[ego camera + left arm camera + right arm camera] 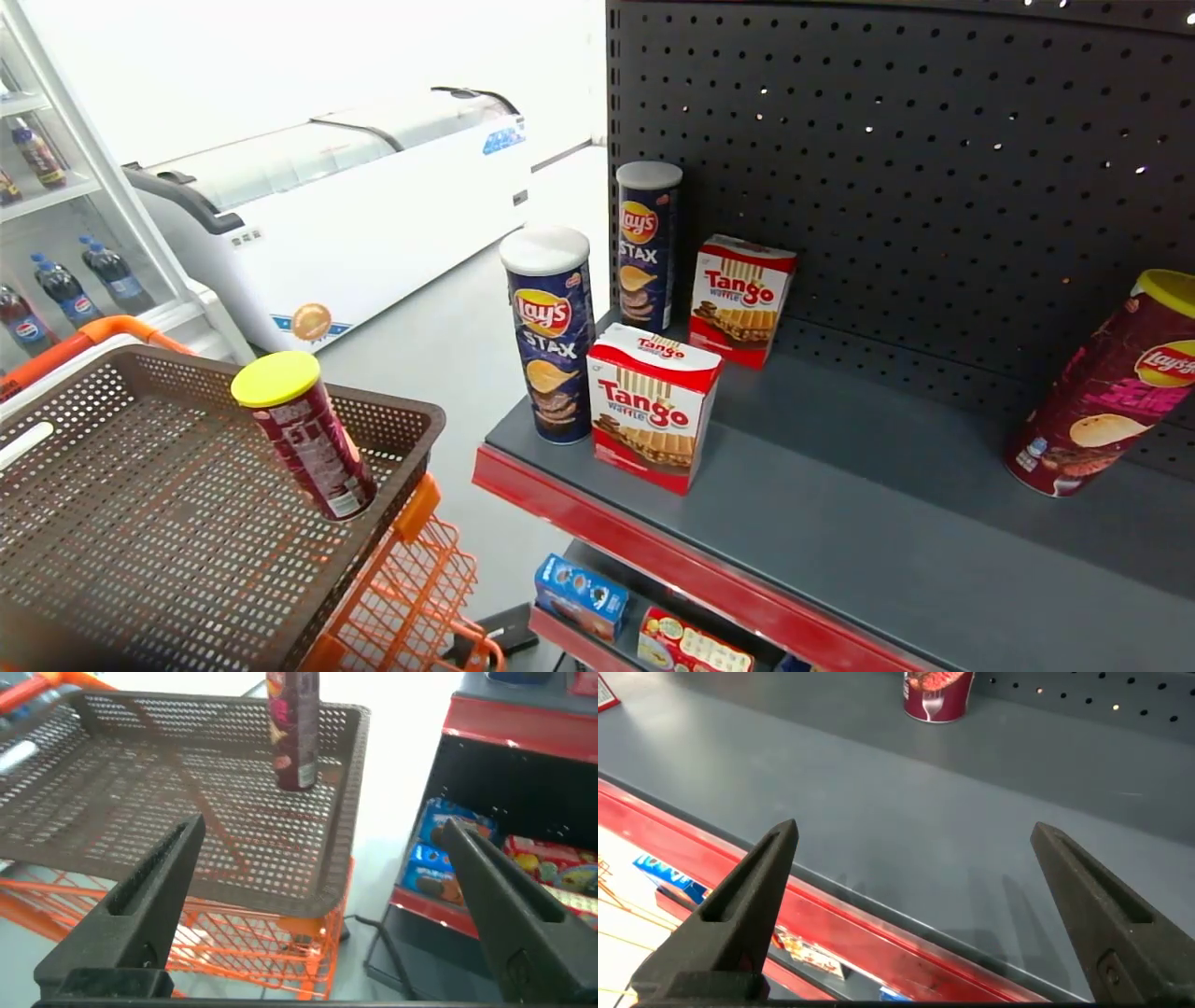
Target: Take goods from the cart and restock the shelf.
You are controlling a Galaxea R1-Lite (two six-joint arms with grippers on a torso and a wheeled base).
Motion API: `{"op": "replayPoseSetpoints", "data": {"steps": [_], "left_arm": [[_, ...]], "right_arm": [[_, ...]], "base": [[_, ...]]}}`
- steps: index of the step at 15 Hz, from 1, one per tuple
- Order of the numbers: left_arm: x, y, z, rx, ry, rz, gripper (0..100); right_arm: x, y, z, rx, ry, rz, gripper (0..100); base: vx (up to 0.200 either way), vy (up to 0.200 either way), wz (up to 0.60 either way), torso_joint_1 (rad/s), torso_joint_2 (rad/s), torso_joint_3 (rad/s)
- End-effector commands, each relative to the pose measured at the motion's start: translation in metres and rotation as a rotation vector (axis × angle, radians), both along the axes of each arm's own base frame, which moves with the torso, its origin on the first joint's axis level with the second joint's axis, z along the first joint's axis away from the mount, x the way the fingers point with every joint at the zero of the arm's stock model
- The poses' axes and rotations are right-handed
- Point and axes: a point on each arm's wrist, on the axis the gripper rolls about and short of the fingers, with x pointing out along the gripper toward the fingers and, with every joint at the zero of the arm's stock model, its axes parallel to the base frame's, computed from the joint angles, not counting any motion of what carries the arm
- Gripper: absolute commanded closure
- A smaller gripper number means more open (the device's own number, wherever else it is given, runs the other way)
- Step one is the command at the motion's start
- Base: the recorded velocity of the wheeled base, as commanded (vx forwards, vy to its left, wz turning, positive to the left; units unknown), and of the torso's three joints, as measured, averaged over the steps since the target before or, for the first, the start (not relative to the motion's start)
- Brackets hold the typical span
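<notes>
Maroon can (313, 448) stands far right in the basket (411, 413), well beyond the left gripper (320, 831), jaws spread; right gripper (915, 833), also spread, hovers over the shelf (878, 775).

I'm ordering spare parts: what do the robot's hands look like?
The left hand and right hand look alike: each has two matte black fingers, long flat-sided wedges that taper to blunt tips, with a small round hole near one base.

I get bright, even light; white glare swallows the wall (280, 56) behind the chest freezer (355, 215), and faint shadows streak the shelf (906, 793) beneath my right gripper (912, 829).
</notes>
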Motion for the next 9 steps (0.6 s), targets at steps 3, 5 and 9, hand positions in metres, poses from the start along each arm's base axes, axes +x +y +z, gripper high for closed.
{"op": "replayPoseSetpoints", "data": {"steps": [3,5,9], "left_arm": [[0.042,0.001,0.072,0.067,0.196,0.039,0],[0.066,0.001,0.083,0.053,0.241,0.038,0],[0.121,0.010,0.081,-0.023,0.386,0.026,0]], "right_arm": [[0.000,0.000,0.000,0.000,0.000,0.000,0],[0.000,0.000,0.000,0.000,0.001,0.002,0],[0.000,0.000,0.000,0.000,0.001,0.000,0]], "base": [[0.000,0.000,0.00,0.000,0.00,0.000],[0.000,0.000,0.00,0.000,0.00,0.000],[0.000,0.000,0.00,0.000,0.00,0.000]]}}
